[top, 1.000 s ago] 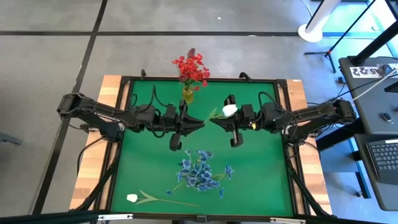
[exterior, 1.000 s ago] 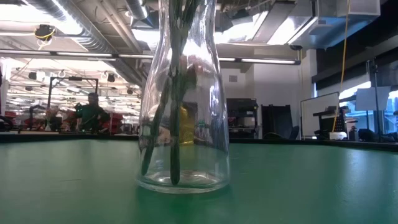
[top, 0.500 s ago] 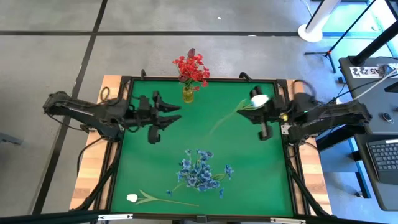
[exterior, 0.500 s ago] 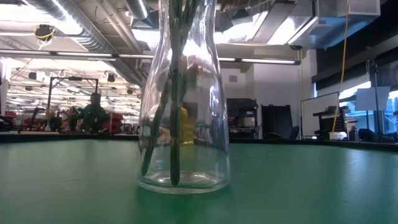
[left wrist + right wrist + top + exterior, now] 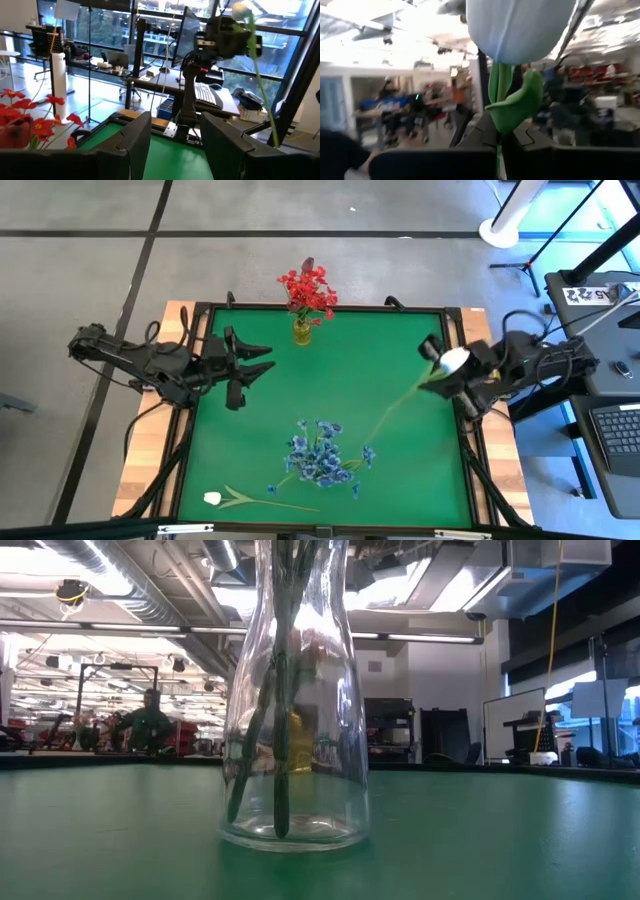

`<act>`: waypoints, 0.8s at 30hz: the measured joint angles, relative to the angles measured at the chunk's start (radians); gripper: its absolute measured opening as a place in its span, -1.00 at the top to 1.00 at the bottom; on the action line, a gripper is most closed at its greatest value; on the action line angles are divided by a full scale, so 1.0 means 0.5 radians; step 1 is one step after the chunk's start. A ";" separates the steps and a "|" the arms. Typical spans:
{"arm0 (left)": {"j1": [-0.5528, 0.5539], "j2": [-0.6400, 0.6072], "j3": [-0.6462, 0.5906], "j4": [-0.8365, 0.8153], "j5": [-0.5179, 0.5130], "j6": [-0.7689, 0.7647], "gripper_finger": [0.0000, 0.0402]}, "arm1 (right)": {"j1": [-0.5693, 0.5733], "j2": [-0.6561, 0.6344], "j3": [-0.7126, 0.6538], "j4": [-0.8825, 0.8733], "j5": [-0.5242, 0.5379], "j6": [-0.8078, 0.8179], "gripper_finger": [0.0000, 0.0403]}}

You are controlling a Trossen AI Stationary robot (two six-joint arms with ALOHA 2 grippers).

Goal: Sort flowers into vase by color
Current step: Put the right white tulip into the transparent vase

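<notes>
Red flowers in vase, white tulip in right gripper

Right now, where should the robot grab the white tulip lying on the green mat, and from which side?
Probably the bare middle of its green stem, coming straight down from above. The white tulip lies flat near the front edge of the table, its bloom toward the left arm's side. The stem is thin, and nothing lies close around it. The left gripper looks open and empty.

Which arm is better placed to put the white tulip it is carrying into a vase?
The right. The right gripper is shut on the white tulip at the table's right edge. The left gripper is open and empty, near the red flowers.
</notes>
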State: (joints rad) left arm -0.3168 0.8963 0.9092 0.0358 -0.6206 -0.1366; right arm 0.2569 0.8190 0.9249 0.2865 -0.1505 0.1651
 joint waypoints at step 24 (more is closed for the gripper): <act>-0.001 0.000 -0.002 -0.147 -0.567 -0.248 0.18 | 0.804 0.565 0.041 -0.090 1.097 -0.144 1.00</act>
State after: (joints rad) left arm -0.3172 0.8963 0.9085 -0.0376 -0.9039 -0.2607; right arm 0.6590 1.1017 0.9456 0.2417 0.3978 0.0933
